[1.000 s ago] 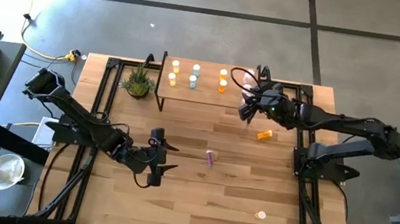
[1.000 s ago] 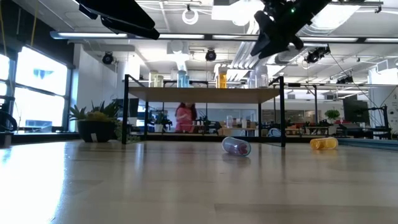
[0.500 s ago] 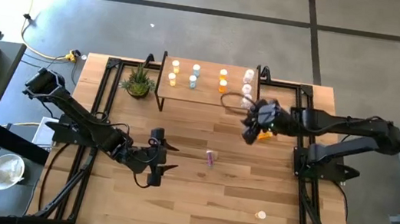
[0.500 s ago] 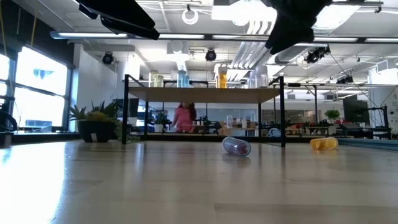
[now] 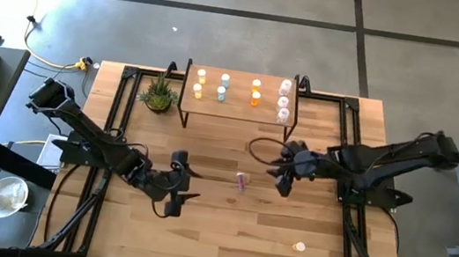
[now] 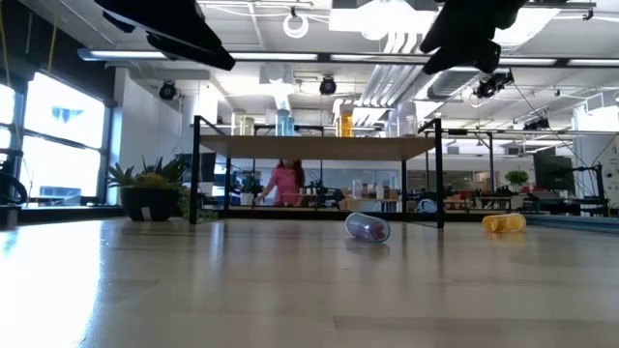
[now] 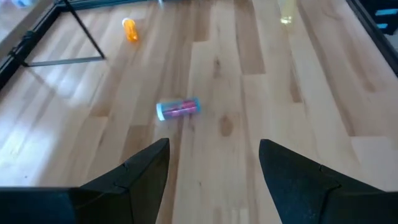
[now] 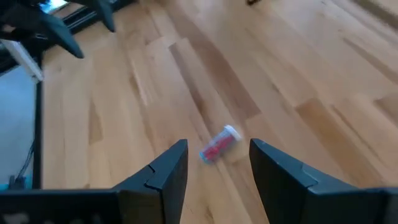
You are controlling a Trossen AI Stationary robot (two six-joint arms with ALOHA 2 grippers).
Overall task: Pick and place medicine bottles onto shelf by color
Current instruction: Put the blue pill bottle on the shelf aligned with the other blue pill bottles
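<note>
From above, the shelf (image 5: 236, 110) stands at the far side of the table (image 5: 224, 234), with a small potted plant (image 5: 158, 95) just to its left. Upright bottles stand on the shelf: two yellow ones (image 5: 200, 85) at the left, two pale blue ones (image 5: 223, 87) beside them, two orange ones (image 5: 256, 92) further right, and three whitish ones (image 5: 284, 100) in a row along the right end. A pinkish bottle (image 5: 241, 181) lies on its side near the middle of the table, and a white cap (image 5: 299, 246) lies alone nearer the front right. The right gripper (image 5: 282, 174) hovers just right of the fallen bottle, fingers spread with nothing between them; the left gripper (image 5: 185, 182) waits to the left of it, fingers likewise apart. From table height, the shelf (image 6: 319, 145) shows on thin black legs with bottles on top, the fallen bottle (image 6: 368, 227) lies in front of it, and an orange bottle (image 6: 503, 223) lies on its side further right; a person in pink (image 6: 283, 183) is in the room behind. The left wrist view shows its own fingers (image 7: 143, 171) wide apart, the fallen bottle (image 7: 178, 107) beyond them and the orange bottle (image 7: 130, 29) further off. The right wrist view shows its fingers (image 8: 165, 171) spread, the pinkish bottle (image 8: 219, 144) lying on the wood between and beyond them.
</note>
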